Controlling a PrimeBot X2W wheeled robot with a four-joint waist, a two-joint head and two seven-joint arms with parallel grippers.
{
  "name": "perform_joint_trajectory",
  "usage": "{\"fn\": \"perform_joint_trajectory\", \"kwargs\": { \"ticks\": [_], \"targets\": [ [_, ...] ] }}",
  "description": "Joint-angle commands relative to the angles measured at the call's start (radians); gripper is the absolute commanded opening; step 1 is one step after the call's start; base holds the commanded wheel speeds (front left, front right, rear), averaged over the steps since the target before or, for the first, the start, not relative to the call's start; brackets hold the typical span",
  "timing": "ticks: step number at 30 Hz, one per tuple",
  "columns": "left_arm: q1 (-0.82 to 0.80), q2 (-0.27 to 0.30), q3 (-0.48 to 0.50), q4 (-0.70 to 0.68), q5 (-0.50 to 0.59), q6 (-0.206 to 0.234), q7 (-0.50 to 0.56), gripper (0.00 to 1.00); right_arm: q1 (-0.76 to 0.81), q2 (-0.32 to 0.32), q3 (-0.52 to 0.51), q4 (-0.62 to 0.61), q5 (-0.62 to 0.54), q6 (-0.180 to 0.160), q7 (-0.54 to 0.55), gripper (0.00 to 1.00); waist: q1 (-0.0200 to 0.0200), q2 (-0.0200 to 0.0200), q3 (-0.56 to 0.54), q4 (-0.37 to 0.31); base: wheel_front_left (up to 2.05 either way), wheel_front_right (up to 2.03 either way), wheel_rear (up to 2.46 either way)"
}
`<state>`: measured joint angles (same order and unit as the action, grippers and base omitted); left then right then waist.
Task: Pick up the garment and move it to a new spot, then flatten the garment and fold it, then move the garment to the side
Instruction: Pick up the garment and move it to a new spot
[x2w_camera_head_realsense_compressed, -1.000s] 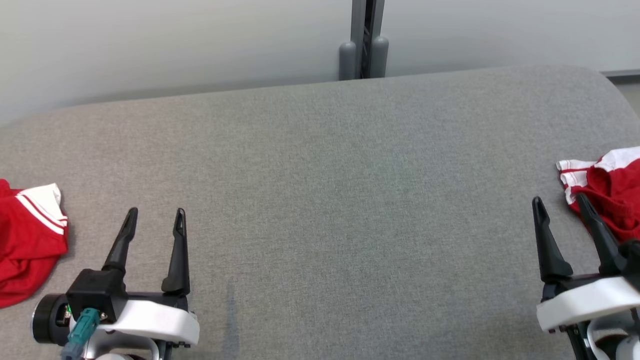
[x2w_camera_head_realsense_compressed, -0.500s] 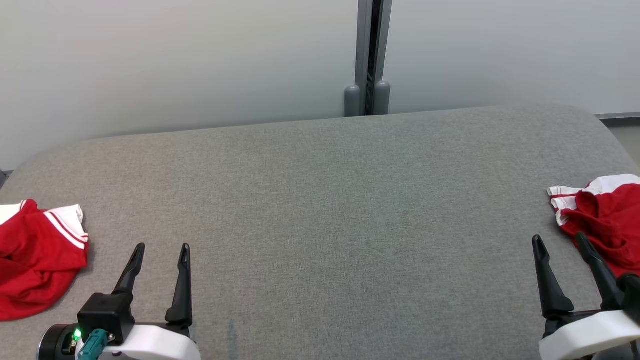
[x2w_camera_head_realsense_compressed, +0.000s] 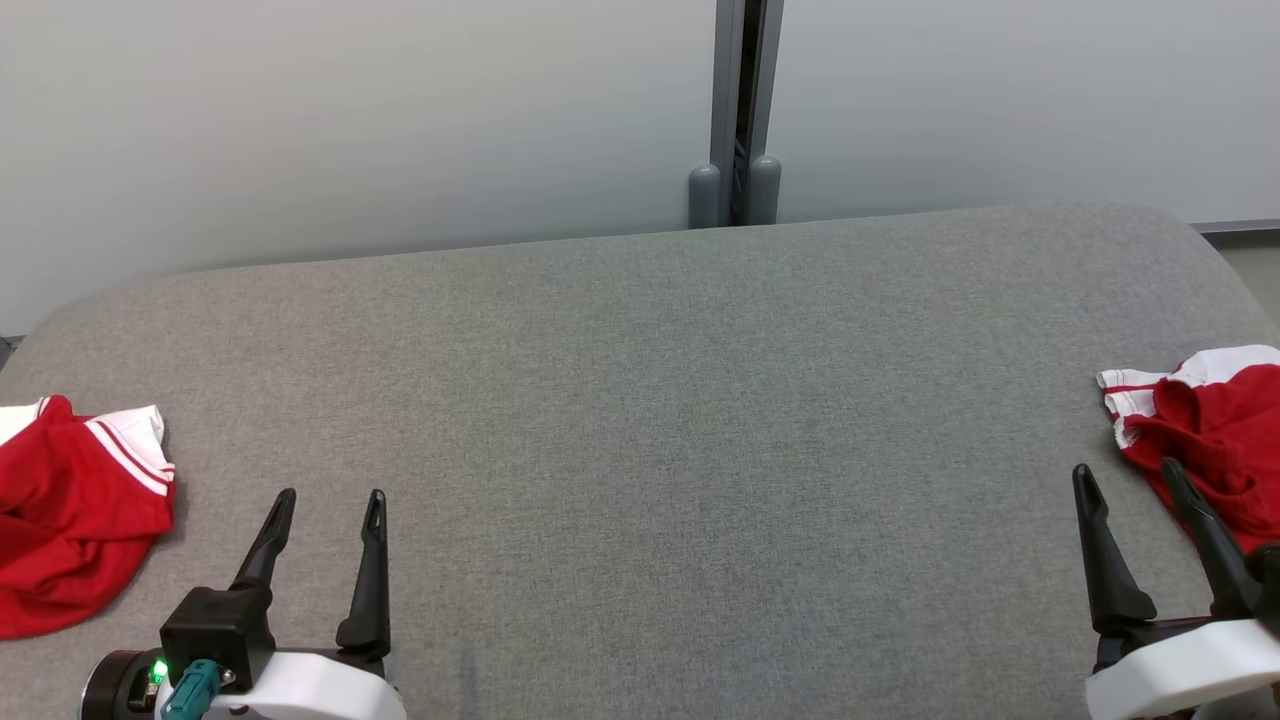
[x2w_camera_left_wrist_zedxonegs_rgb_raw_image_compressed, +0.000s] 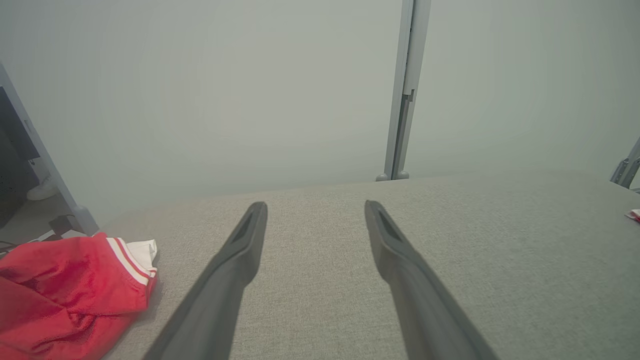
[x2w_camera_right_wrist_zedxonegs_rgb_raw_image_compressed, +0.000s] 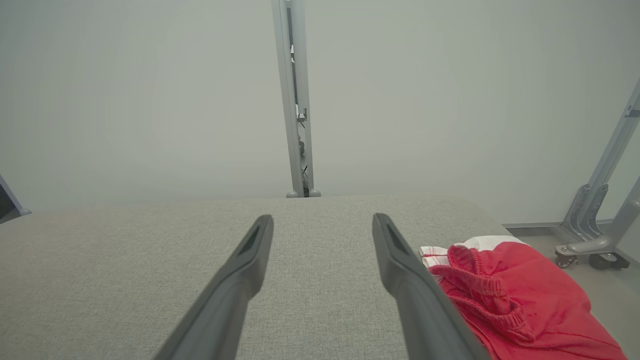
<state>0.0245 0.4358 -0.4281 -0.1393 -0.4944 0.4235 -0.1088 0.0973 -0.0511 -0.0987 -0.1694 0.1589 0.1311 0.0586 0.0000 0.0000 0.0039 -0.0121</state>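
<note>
The left gripper (x2w_camera_head_realsense_compressed: 332, 495) and right gripper (x2w_camera_head_realsense_compressed: 1125, 468) hover spread and empty above the grey padded table (x2w_camera_head_realsense_compressed: 640, 400), seemingly readied for a reach. Crumpled red shorts (x2w_camera_head_realsense_compressed: 1215, 440) lie at the table's right edge, a second red garment (x2w_camera_head_realsense_compressed: 70, 510) at its left edge.

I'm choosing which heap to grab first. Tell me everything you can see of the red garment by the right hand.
The red garment lies crumpled in a heap near the right edge of the grey cloth-covered table. It looks like soft knit, with a gathered elastic band and white trim bearing thin red stripes. The open right hand sits just beside it, holding nothing; whether a finger touches it is unclear.
</note>
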Motion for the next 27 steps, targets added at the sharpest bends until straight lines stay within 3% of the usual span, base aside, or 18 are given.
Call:
{"fn": "perform_joint_trajectory", "kwargs": {
  "ticks": [1, 13, 27],
  "targets": [
    [-0.009, 0.006, -0.001, -0.004, 0.004, 0.004, 0.001, 1.0, 0.007, -0.002, -0.009, 0.001, 0.008, -0.001, -0.004, 1.0, 0.0, 0.0, 0.0, 0.001, 0.0, 0.0, 0.0],
    [-0.036, -0.008, 0.004, -0.014, -0.004, 0.007, -0.015, 1.0, 0.0, -0.001, -0.019, 0.008, 0.008, -0.001, -0.013, 1.0, 0.0, 0.0, 0.013, 0.037, 0.0, 0.0, 0.0],
    [-0.086, -0.008, 0.076, 0.013, -0.035, 0.004, -0.079, 1.0, -0.051, -0.002, 0.063, -0.029, 0.013, -0.001, 0.001, 1.0, 0.0, 0.0, 0.045, 0.264, 0.0, 0.0, 0.0]
  ]
}}
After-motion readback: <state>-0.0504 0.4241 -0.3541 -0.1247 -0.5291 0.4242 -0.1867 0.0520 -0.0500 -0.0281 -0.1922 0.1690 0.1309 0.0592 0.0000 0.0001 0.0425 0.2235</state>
